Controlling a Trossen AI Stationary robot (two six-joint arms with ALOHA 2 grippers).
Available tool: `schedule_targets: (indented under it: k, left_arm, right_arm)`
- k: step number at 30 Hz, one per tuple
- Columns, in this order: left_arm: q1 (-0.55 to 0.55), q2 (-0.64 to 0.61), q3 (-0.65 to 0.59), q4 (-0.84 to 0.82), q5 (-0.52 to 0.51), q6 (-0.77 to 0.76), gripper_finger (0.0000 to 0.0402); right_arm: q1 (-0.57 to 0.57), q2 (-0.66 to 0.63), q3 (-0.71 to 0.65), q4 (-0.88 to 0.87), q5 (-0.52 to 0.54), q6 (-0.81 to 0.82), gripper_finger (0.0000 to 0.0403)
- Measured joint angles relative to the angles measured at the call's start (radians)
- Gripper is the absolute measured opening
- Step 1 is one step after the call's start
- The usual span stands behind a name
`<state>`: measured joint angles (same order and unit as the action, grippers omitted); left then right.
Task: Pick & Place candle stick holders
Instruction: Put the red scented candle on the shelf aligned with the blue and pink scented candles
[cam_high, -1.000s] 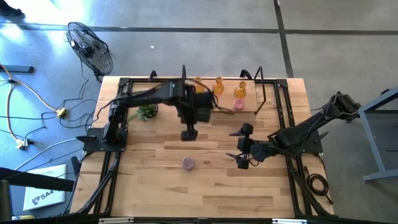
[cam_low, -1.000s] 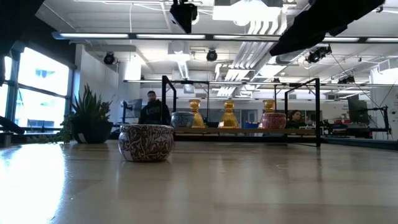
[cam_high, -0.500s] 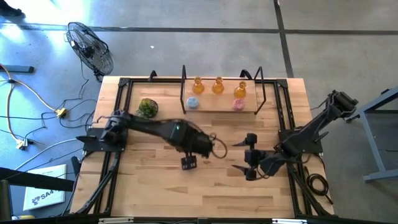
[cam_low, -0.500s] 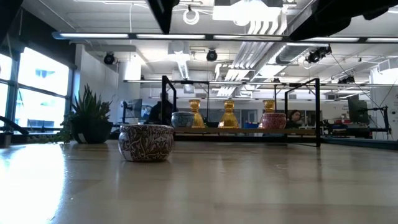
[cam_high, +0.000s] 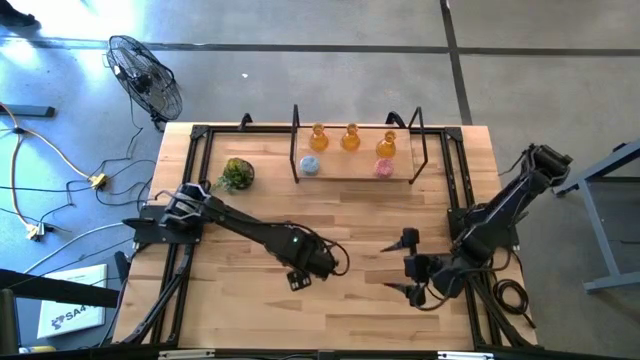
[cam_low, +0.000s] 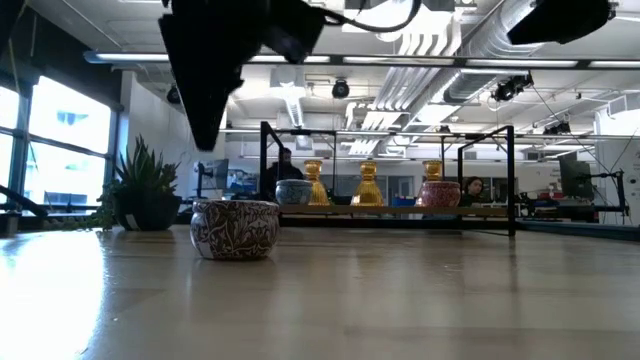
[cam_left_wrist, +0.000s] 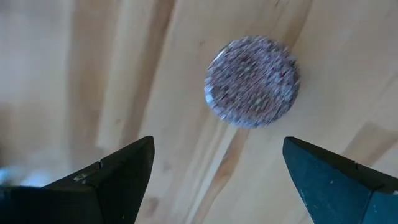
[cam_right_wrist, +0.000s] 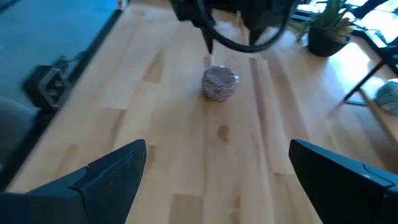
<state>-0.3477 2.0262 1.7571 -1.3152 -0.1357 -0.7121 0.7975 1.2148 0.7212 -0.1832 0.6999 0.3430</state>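
- L gripper (cam_left_wrist: 214, 168) hung over lilac holder (cam_left_wrist: 252, 81), centre-low in high view; fingers wide apart, nothing held.
- R gripper (cam_high: 412, 265) lower right, spread apart, empty but moving.
- Other five holders on rack (cam_high: 352, 176), top centre.
- Risk: descent off-centre, so a finger clips rim and holder skids/tips.

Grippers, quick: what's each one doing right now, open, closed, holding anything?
Left gripper: open, empty, right above the lilac round holder.
Right gripper: open, empty, off to the side of the holder.
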Motion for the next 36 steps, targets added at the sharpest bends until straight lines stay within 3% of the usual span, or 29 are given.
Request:
schedule_targets:
  k: [11,23,36]
  left_arm:
    - [0.016,0.000,-0.022,0.125,0.041,0.063,0.0337]
    - [0.021,0.012,-0.022,0.290,-0.039,0.165,0.0336]
    - [0.028,0.023,-0.022,0.261,-0.038,-0.154,0.0336]
  right_arm:
    - [0.108,0.000,0.000,0.050,0.027,0.061,0.0390]
    - [0.129,0.000,0.000,0.062,0.062,0.058,0.0389]
    - [0.128,0.000,0.000,0.061,0.076,0.031,0.0390]
